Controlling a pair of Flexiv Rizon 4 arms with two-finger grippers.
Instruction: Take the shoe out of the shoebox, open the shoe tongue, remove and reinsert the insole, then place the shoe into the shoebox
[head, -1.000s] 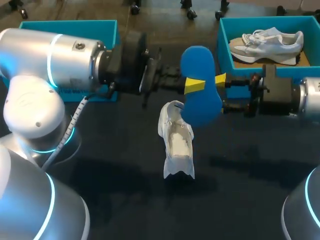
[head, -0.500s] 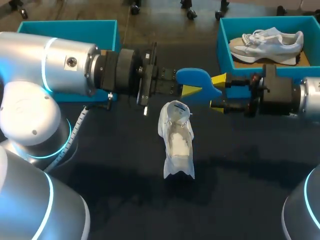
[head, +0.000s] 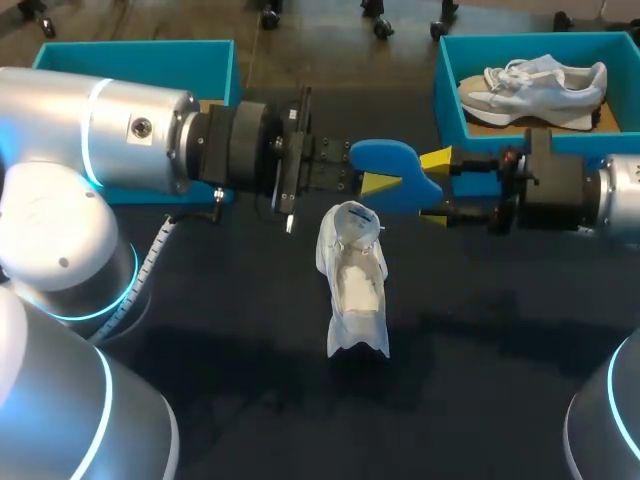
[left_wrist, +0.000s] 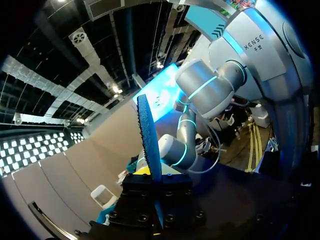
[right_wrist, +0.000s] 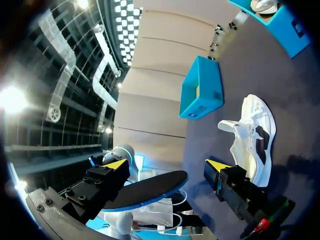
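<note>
Holding the insole in the air above the shoe

My left hand (head: 372, 176) is clamped on the blue insole (head: 392, 158), which is steeply tilted in the air over the middle of the desk (head: 250, 340). From that wrist camera I see the insole edge-on, running straight out from between the fingers. My right hand (head: 434, 185) faces it from the other side with its fingers apart, a yellow tip on either side of the insole's far end. Its own camera shows one finger (right_wrist: 216, 165) standing clear of the insole, so it has no grip there. The white shoe (head: 352, 285) sits on the desk just below the insole, opening facing up, outside both boxes. The right shoebox (head: 448, 100) holds a second shoe (head: 540, 85). The left shoebox (head: 140, 55) sits at the far left, partly hidden by my left arm.
</note>
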